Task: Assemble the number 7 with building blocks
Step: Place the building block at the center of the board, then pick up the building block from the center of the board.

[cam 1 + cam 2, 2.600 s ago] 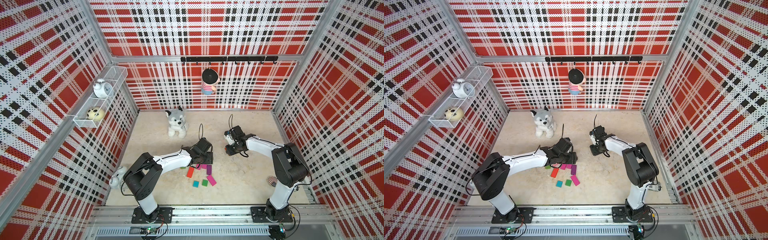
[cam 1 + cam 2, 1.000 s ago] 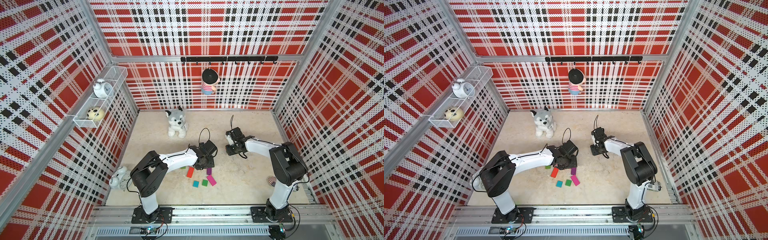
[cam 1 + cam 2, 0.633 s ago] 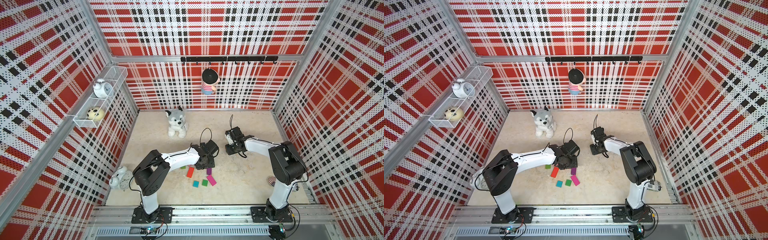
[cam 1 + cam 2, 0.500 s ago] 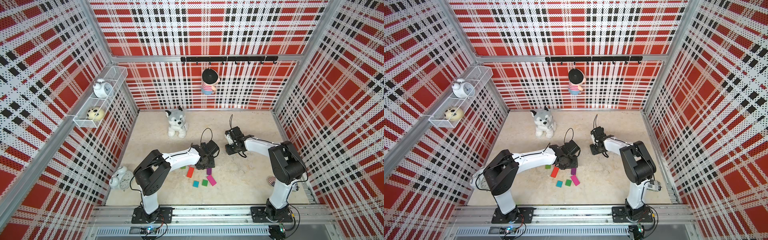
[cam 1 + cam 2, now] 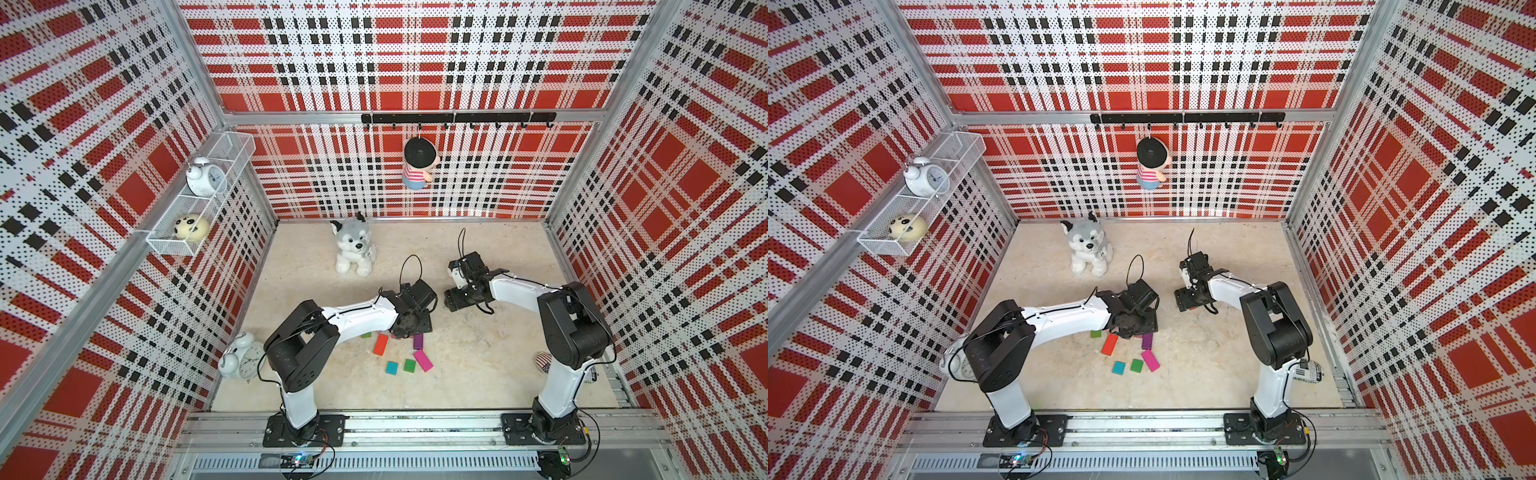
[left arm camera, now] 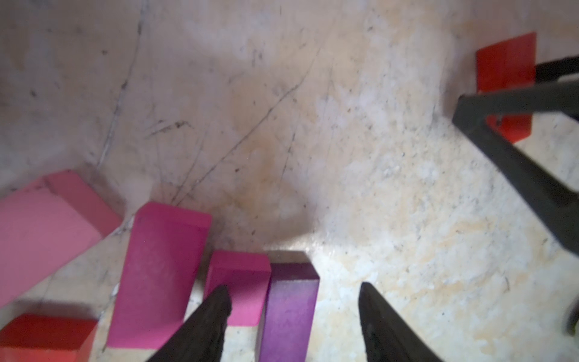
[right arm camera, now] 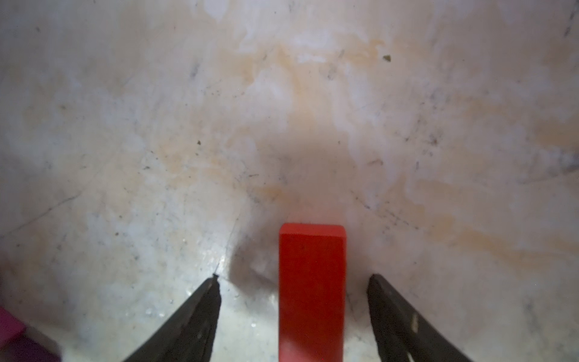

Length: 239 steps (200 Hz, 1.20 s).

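The table [image 5: 478, 386] floored the plaid cell. The left arm [image 5: 357, 318] and the right arm [image 5: 519, 291] both reached to spots in front of the dog [image 5: 353, 249].

The left gripper [image 6: 293, 291] hung low in front of the dog with its jaws moderately wide. A purple block [image 6: 288, 313] lay between them, with a clear gap to one finger, so it gripped nothing. The right gripper [image 7: 294, 277], in front of the dog and off to one side, stood wide. A red block [image 7: 311, 282] lay on the table between its jaws and touched neither.

Beside the purple block lay a pink block [image 6: 40, 232], a magenta block [image 6: 156, 275] and, closest to it, a small pink block [image 6: 241, 282]. Farther in front of the dog, in both top views, lay an orange block [image 5: 380, 344] and a second magenta block [image 5: 423, 360]. With them were a green block [image 5: 409, 365] and a teal block [image 5: 391, 367], all near one another but apart. All the pieces lay loose and formed no 7.
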Tool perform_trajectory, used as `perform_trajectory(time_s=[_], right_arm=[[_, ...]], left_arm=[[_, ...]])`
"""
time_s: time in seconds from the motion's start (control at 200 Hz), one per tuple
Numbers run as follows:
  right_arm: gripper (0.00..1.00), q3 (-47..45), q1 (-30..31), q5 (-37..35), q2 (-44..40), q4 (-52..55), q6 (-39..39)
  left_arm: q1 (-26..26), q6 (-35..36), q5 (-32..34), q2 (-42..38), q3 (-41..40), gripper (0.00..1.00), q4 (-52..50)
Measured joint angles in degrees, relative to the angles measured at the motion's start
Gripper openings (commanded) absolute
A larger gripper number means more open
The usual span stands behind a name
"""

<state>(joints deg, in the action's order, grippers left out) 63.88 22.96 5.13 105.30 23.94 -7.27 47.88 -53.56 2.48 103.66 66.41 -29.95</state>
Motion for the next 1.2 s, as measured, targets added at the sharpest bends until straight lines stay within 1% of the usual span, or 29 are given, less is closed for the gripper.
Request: perform_trajectory(time_s=[0.06,0.135,0.22,0.286,0.321,0.416,0.486,0.556,0.691,0.757,0.847,0.997,1.198], right_arm=[[0.95,-1.25,0.22,0.0,-1.68,-0.04,1.07],[0.98,-3.76,0.92,-0.37,-6.03,-0.35,2.84],[0.98,-6.27,2.99,-0.63,-12.31,-1.4,4.96],[0.97,-7.34,5.49,-0.5,-16.02,-2.82,6.82],[0.96,-7.65,6.8,-0.11,-17.27,-3.45,7.87],[0.93,-8.37,10.69,1.57,-18.38,-4.96,11.17],[0.9,-8.9,13.4,2.62,-17.73,-5.2,13.75],[0.87,-8.85,15.45,3.74,-16.15,-5.31,15.76],[0.83,-6.36,18.6,6.73,-10.67,-5.11,18.8],[0.81,-4.5,19.71,7.54,-8.0,-4.94,19.93],[0.77,-2.1,21.05,8.24,-4.96,-4.85,21.31],[0.69,0.59,22.21,9.07,-1.03,-4.15,23.17],[0.68,1.77,22.69,9.03,2.23,-1.95,25.49]], left_arm=[[-0.92,0.28,0.63,-0.04,0.22,0.75,-0.04],[-2.36,1.03,1.36,-0.61,0.26,0.79,-0.09],[-3.93,1.68,2.23,-2.47,0.26,0.83,-0.28],[-5.33,2.4,2.93,-4.85,0.26,0.86,-0.28],[-6.16,2.86,3.26,-6.29,0.26,0.87,-0.26],[-9.03,4.35,3.87,-9.97,0.13,0.88,0.0],[-12.28,5.68,4.09,-12.52,-1.01,0.89,0.9],[-16.7,7.1,4.02,-15.32,-3.85,0.89,2.4],[-25.55,9.51,2.95,-20.2,-10.64,0.89,4.26],[-28.22,10.51,2.67,-21.84,-12.83,0.89,4.37],[-29.49,11.37,2.01,-23.89,-15.45,0.89,4.98],[-29.94,11.5,0.52,-26.25,-19.76,0.89,6.27],[-31.23,11.32,-0.92,-28.26,-23.34,0.89,6.99]])
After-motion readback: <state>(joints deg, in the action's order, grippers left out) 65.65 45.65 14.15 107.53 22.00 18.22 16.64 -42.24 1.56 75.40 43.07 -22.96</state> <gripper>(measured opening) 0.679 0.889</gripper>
